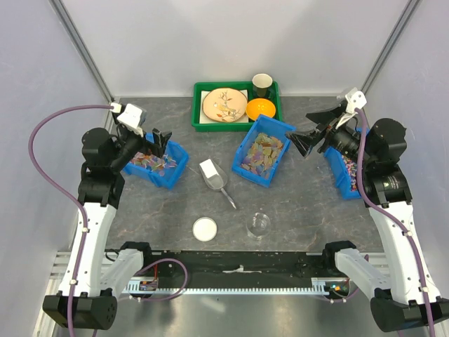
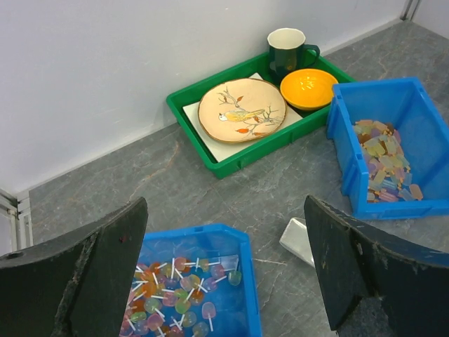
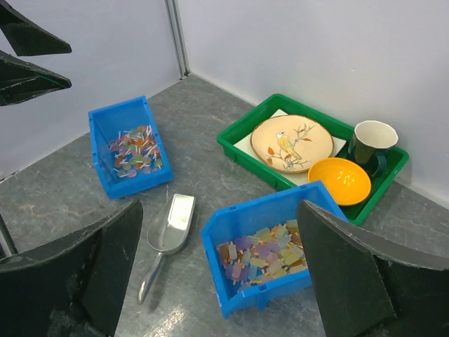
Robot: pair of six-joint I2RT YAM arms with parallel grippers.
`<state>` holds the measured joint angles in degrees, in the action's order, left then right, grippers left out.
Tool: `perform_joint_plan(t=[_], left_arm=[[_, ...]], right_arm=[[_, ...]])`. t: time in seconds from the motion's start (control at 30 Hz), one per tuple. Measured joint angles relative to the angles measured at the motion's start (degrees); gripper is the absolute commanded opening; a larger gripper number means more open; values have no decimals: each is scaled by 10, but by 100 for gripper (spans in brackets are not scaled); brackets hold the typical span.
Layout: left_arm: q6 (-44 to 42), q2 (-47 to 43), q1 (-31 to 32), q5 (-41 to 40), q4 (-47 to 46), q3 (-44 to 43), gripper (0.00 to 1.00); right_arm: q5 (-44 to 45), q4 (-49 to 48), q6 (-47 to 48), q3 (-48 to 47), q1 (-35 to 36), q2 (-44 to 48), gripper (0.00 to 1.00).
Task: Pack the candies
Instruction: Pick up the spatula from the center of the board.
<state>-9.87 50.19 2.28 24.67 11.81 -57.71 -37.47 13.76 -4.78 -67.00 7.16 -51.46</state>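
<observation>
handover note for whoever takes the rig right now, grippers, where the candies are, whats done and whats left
Left gripper: open, empty, above the left blue bin.
Right gripper: open, empty, raised on the right.
Candies: mixed-colour sweets lie in the left blue bin.
Scoop, glass jar and white lid sit mid-table; the jar looks empty.
Done: nothing packed.
Left: all of the packing.

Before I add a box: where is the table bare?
Bare: the patch between the left bin, scoop and tray, and right of the glass. Crowded: around the middle bin and scoop.
</observation>
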Motion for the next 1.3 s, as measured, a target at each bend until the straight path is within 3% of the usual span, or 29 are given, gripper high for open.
perform_joint_plan(t=[0.47, 0.7, 1.3], left_arm=[[0, 0, -7, 14, 0, 0, 99], [-1, 9, -7, 14, 8, -3, 99], [-35, -8, -7, -37, 106, 16, 99]], right_arm=[[-31, -13, 52, 14, 0, -8, 98], [-29, -18, 55, 12, 22, -59, 98], [213, 64, 124, -20, 379, -311, 97]])
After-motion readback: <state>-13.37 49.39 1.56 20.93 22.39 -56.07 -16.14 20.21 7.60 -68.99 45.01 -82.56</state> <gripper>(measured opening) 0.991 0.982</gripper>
